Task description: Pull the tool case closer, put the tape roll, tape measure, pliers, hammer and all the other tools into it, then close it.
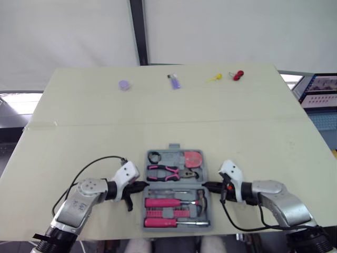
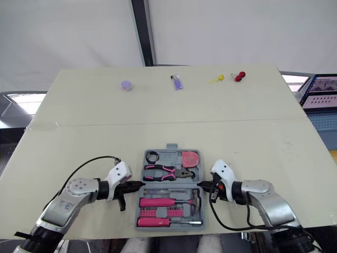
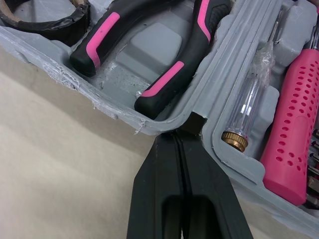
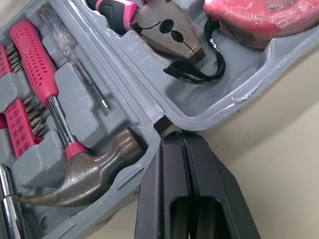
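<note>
Surface point(image 1: 158, 110): one.
Tool case point(image 1: 172, 153): one; open, at near edge between both end effectors.
Left end effector point(image 1: 143, 185): fingers pressed together, holding nothing; tips against case rim.
Right end effector point(image 1: 206, 185): fingers likewise together, empty; tips at opposite rim.
In case: one hammer point(image 4: 89, 169); one pliers point(image 1: 168, 171); one tape measure point(image 1: 192, 158); one tape roll point(image 1: 155, 156).
Far edge: four; lilac disc point(image 1: 124, 85); violet stick point(image 1: 175, 81); yellow pin point(image 1: 213, 78); red piece point(image 1: 238, 75).

Our left arm point(image 1: 79, 205) and right arm point(image 1: 279, 203) wear rounded silver-grey shells dotted with small dark screws. Each ends in a white wrist block point(image 1: 128, 173) and tapered black fingers point(image 3: 209, 189). A thin black cable point(image 1: 102, 157) loops off each.
</note>
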`<state>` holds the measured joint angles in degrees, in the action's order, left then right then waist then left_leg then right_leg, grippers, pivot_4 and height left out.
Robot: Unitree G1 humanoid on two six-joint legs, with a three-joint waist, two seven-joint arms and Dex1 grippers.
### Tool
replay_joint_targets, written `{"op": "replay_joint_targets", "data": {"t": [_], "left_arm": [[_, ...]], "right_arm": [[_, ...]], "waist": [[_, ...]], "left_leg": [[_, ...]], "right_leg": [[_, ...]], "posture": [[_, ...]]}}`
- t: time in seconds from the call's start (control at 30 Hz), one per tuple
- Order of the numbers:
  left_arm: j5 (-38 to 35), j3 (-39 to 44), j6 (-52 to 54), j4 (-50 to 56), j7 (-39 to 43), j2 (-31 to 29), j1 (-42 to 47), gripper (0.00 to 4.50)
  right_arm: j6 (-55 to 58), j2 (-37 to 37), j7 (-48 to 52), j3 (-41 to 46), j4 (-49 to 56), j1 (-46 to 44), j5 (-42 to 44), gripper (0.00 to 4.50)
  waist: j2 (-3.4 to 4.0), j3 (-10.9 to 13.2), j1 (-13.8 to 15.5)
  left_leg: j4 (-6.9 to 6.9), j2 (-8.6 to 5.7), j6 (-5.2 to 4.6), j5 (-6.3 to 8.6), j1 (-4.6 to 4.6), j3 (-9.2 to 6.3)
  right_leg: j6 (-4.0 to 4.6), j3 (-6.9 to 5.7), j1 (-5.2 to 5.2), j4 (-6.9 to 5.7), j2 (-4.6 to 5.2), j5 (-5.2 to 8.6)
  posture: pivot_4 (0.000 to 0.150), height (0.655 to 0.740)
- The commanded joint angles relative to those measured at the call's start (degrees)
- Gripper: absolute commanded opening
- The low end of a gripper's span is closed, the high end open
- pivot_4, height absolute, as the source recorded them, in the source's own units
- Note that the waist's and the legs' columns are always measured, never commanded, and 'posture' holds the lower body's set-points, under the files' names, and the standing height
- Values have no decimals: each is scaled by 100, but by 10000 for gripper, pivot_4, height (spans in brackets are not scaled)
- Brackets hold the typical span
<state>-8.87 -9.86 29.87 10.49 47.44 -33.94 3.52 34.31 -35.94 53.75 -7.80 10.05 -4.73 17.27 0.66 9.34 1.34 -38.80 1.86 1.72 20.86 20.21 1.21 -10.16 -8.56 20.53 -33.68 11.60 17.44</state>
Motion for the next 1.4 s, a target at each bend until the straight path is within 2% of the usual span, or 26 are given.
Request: {"op": "replay_joint_targets", "data": {"t": [0.03, 1.4], "left_arm": [[-57, -407, 179, 61, 234, -14, -209, 0], [-48, -494, 317, 200, 456, -239, -371, 0]], "right_arm": [[-21, 22, 211, -112, 304, 2, 217, 350], [41, 1, 267, -169, 437, 56, 282, 350]], "waist": [[0, 0, 0], [1, -1, -2]], "left_leg": [[0, 0, 0, 0, 0, 0], [10, 0, 0, 0, -2, 1]], "right_leg": [[0, 0, 0, 0, 0, 0], [0, 0, 1, 3, 0, 0]], "posture": [[1500, 7400], [1500, 7400]]}}
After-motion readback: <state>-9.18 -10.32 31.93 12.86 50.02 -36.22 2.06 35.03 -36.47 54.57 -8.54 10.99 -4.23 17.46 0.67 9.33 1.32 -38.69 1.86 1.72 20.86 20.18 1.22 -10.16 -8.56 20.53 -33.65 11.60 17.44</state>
